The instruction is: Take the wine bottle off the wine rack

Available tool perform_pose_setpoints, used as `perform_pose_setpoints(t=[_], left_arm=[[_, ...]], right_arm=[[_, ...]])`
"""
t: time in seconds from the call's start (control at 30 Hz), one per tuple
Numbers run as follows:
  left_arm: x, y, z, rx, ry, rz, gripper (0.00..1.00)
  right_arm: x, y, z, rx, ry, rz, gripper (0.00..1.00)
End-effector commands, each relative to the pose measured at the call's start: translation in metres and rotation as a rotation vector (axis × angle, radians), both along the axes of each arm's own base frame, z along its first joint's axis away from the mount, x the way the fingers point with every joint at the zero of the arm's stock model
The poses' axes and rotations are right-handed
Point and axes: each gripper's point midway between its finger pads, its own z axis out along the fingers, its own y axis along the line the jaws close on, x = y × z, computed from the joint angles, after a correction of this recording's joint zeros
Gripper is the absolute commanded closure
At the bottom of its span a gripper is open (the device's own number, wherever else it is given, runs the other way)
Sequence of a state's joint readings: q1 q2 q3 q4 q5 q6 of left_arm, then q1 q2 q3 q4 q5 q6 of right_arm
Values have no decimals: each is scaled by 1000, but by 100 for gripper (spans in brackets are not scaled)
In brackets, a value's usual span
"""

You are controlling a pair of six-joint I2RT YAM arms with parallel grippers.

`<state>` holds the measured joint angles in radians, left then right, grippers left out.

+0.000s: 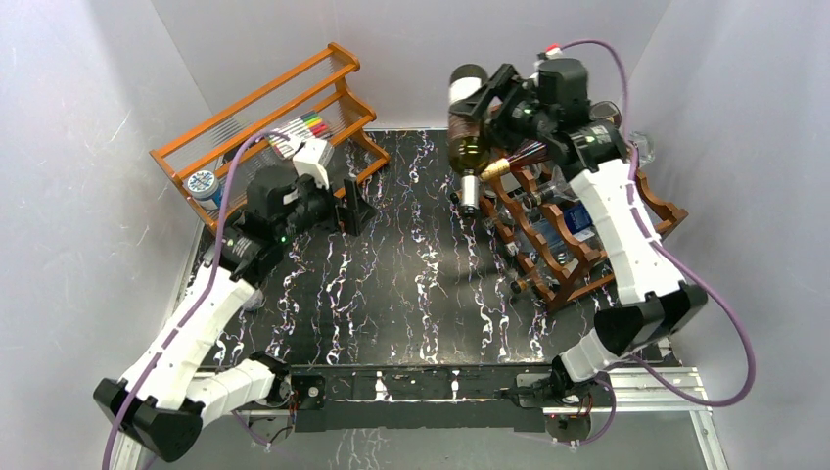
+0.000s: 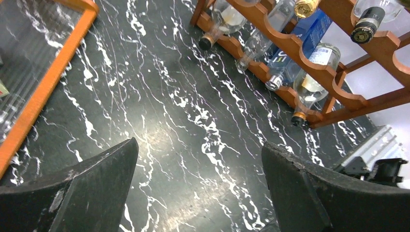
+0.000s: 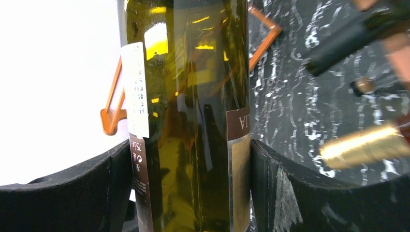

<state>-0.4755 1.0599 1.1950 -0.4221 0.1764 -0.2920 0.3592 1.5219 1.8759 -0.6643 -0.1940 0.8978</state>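
Observation:
A green glass wine bottle (image 1: 469,137) with a dark label hangs neck-down at the back, left of the dark reddish-brown wine rack (image 1: 577,245). My right gripper (image 1: 486,101) is shut on the bottle's body; in the right wrist view the bottle (image 3: 193,116) fills the space between both pads. The rack holds several other bottles and also shows in the left wrist view (image 2: 309,58). My left gripper (image 1: 354,206) is open and empty over the black marbled table, far left of the rack; its fingers (image 2: 92,188) stand wide apart.
A lighter orange rack (image 1: 264,117) with markers and a small tin stands at the back left. White walls close in on three sides. The black marbled table (image 1: 411,284) lies between the two racks.

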Motion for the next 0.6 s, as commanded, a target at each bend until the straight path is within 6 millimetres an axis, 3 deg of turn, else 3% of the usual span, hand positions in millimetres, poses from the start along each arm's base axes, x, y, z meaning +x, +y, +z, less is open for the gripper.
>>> perform_pose_setpoints(t=[0.0, 0.13, 0.3, 0.57], left_arm=[[-13, 10, 28, -16, -282, -43, 2], [-41, -13, 42, -83, -609, -276, 2], [-46, -31, 61, -132, -832, -381, 3], [-41, -49, 91, 167, -1275, -461, 9]], right_arm=[[-13, 56, 75, 192, -170, 120, 66], [-11, 74, 68, 248, -124, 105, 66], [-10, 85, 56, 325, -46, 96, 66], [-18, 96, 38, 351, 65, 133, 66]])
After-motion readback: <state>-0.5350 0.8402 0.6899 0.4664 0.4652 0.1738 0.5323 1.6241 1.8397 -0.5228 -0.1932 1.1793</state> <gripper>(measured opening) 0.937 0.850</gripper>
